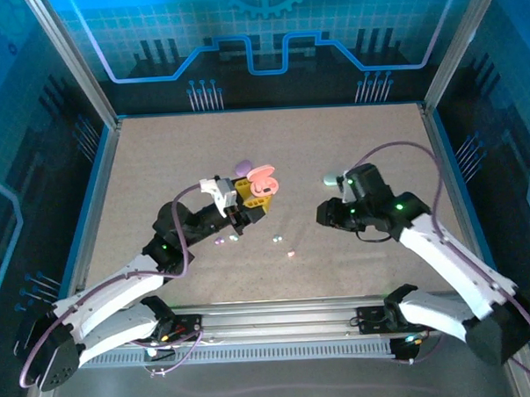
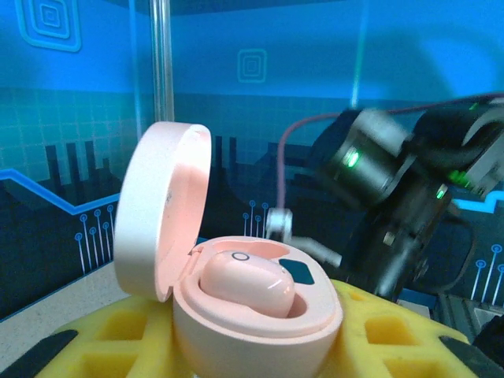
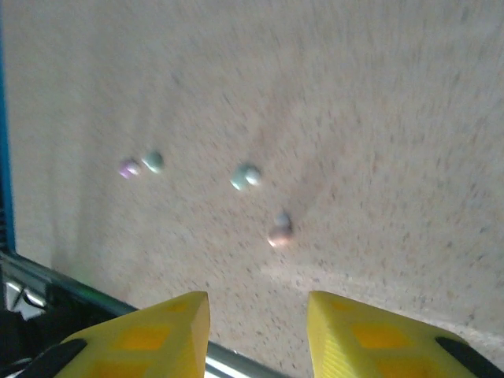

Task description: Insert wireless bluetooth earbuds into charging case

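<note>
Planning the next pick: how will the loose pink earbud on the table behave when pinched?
The loose pink earbud looks tiny and rounded, so it may roll or slip out if pinched off-centre. It is likely light and easily nudged across the flat table.

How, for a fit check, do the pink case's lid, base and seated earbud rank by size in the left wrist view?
Largest: lid and base, alike; base is cropped, so unranked.
Smallest: pink earbud.
</note>
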Robot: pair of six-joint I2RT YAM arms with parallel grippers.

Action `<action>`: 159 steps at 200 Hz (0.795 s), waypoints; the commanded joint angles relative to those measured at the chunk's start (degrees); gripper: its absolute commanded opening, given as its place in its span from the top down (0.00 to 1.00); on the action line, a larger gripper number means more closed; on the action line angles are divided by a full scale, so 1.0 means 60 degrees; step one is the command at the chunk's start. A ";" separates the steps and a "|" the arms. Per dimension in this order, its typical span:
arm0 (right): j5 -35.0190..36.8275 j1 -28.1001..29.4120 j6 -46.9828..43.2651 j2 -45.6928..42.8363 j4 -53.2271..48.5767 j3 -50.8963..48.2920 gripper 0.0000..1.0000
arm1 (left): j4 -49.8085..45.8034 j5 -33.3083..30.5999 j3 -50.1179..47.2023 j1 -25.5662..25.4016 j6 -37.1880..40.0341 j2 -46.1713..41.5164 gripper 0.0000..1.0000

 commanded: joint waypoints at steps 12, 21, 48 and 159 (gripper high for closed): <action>-0.0291 0.0646 0.0060 0.1409 0.0045 -0.0169 0.60 | -0.0184 -0.0211 -0.0043 -0.0044 0.0107 -0.0300 0.68; -0.0300 0.0805 0.0021 0.1834 0.0191 -0.0210 0.59 | -0.0200 -0.0199 -0.0050 -0.0049 0.0118 -0.0352 0.68; -0.0172 0.1310 -0.0196 0.2974 0.0541 -0.0011 0.59 | -0.0200 -0.0238 -0.0076 -0.0050 0.0099 -0.0447 0.68; -0.0224 0.2179 -0.2365 0.6859 0.0398 0.2746 0.64 | -0.0552 -0.0393 -0.0095 -0.0049 0.0213 -0.0872 0.68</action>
